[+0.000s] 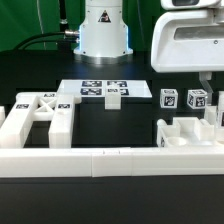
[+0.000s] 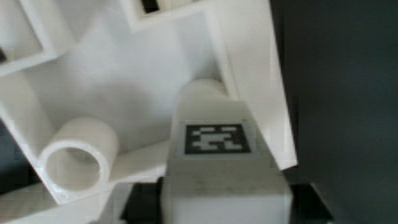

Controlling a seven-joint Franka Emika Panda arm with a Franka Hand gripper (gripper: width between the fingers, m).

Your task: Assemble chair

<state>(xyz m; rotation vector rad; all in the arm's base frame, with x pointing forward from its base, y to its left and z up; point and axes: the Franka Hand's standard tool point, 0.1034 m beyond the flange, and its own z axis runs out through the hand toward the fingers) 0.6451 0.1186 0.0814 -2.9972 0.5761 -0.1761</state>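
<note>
Chair piece [image 2: 210, 105], white with a black-and-white square tag [image 2: 217, 140], looks clamped in the end effector [image 2: 219, 192].

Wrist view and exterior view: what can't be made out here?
- Gripper fingertips: exterior view, out of the picture; open or shut unclear.
- Tagged piece: wrist view, blurred, lower end cut off by the picture edge.
- Right chair part: exterior view, cut by the edge, base behind the border rail.
</note>
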